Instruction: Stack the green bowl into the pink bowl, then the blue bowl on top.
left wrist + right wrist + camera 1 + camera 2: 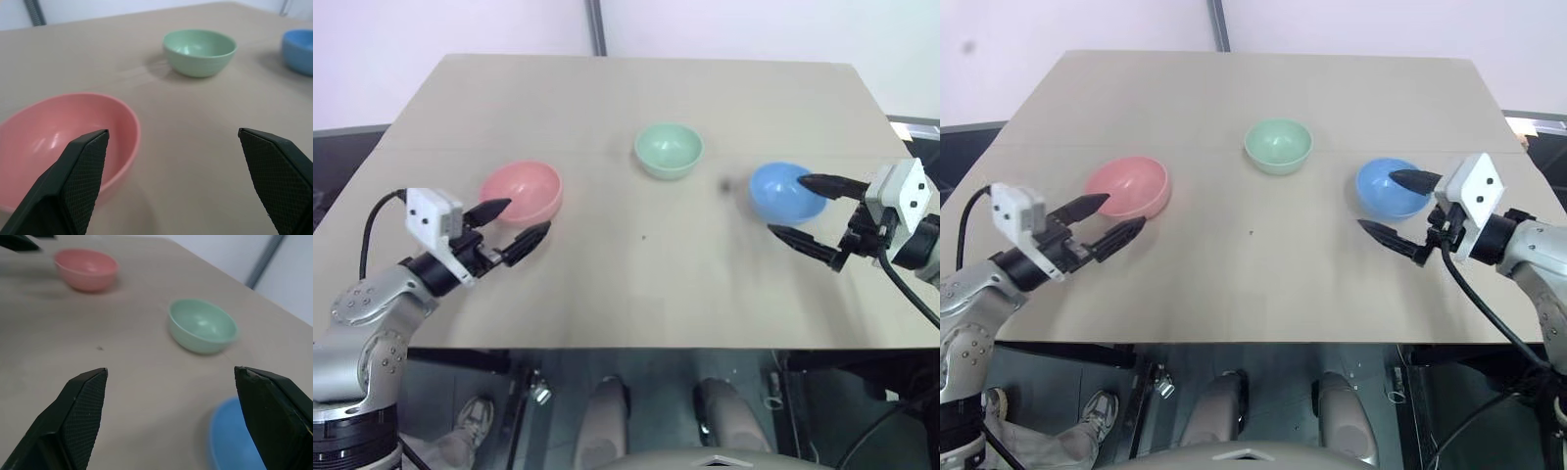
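Item one, the table [636, 284]: beige top, carrying everything I have to work with. Item two, my left gripper [514, 227]: fingers spread, empty, just beside the pink bowl [522, 192] at my left. Item three, my right gripper [815, 216]: also spread and empty, held in the air above the near side of the blue bowl [785, 192] at my right. Item four, the green bowl [668, 149]: upright, farther back between the other two, apart from both. Risk I note: these smooth, light bowls could skid or tip under a finger nudging the rim.
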`<state>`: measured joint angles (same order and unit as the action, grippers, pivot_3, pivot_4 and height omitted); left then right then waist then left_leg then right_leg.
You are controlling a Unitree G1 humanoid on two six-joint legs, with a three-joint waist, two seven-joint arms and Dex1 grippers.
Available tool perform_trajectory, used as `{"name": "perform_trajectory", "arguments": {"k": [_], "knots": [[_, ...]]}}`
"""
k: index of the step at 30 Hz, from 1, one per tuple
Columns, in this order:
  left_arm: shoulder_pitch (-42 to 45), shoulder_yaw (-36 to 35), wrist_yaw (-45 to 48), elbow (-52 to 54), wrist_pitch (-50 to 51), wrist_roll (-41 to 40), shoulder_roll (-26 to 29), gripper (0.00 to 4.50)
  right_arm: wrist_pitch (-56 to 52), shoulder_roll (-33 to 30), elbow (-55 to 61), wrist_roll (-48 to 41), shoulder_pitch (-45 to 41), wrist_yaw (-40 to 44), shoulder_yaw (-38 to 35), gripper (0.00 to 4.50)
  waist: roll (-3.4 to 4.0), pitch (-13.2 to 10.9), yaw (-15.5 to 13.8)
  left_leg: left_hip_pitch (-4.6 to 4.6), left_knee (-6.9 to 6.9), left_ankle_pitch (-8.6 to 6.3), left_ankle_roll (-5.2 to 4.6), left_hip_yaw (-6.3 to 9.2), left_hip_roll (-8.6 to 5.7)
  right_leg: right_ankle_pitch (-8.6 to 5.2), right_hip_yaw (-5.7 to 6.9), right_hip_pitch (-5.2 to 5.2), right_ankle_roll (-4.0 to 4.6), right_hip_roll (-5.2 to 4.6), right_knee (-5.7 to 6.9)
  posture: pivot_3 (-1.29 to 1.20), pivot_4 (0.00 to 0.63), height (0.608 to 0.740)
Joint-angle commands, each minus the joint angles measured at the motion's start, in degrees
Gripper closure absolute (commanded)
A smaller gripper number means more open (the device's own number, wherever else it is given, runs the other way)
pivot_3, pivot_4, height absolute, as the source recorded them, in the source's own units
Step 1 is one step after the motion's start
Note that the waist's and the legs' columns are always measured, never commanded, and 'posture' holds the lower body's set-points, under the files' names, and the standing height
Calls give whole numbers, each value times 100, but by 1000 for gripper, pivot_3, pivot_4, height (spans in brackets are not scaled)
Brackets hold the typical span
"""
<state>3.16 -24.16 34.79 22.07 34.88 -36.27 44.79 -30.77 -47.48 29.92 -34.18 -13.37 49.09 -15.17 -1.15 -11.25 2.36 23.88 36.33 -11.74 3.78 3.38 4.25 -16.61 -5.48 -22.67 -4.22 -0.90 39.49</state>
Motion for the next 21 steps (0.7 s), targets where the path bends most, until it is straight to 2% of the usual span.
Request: {"name": "perform_trajectory", "arguments": {"k": [1, 3, 8, 12, 15, 18, 19, 21], "knots": [[413, 599, -621, 595, 1092, 773, 1048, 38, 226, 58, 206, -101, -223, 185, 269, 0, -9, -5, 7, -1, 1, 0, 0, -1, 0, -1, -1, -1, -2, 0, 1, 0, 150, 740], [779, 1174, -671, 639, 1238, 1306, 1616, 38, 246, 75, 245, -206, -256, 342, 364, 0, -13, -15, 1, -2, 1, 0, 0, 5, 1, -3, 2, -2, -4, 4, 4, 0, 150, 740], [1428, 2040, -801, 828, 1755, 1835, 1919, 38, 340, 81, 273, -482, -189, 704, 366, 0, -12, -16, 0, 5, -3, -2, -2, -1, -2, 5, 0, -1, 9, -1, -9, 0, 150, 740], [1823, 2878, -846, 731, 1986, 2397, 1913, 38, 462, 71, 210, -364, -157, 734, 403, 0, -12, -17, 0, 8, -9, -3, -4, 1, -2, 10, 2, -4, 17, 0, -14, 0, 150, 740], [2237, 3345, -924, 469, 2292, 2695, 1637, 38, 542, 76, 218, -304, -103, 706, 416, 0, -13, -18, -1, 8, -7, -3, -5, 0, -2, 9, 2, -4, 15, 0, -14, 0, 150, 740], [2451, 3576, -858, 236, 2474, 2826, 1397, 819, 583, 116, 289, -280, -36, 595, 392, 0, -14, -18, -3, 9, -3, -3, -5, 0, -2, 8, 2, -3, 12, 0, -12, 0, 150, 740], [2487, 3638, -858, 140, 2464, 2909, 1356, 1414, 591, 120, 314, -278, -8, 575, 383, 0, -14, -18, -2, 9, -2, -3, -5, 0, -2, 10, 2, -3, 15, 0, -13, 0, 150, 740], [2578, 3752, -879, -90, 2409, 3081, 1282, 2189, 600, 114, 366, -293, 73, 539, 335, 0, -14, -18, 3, 9, -4, -3, -5, 1, -2, 10, 2, -3, 16, 0, -12, 0, 150, 740]]}}
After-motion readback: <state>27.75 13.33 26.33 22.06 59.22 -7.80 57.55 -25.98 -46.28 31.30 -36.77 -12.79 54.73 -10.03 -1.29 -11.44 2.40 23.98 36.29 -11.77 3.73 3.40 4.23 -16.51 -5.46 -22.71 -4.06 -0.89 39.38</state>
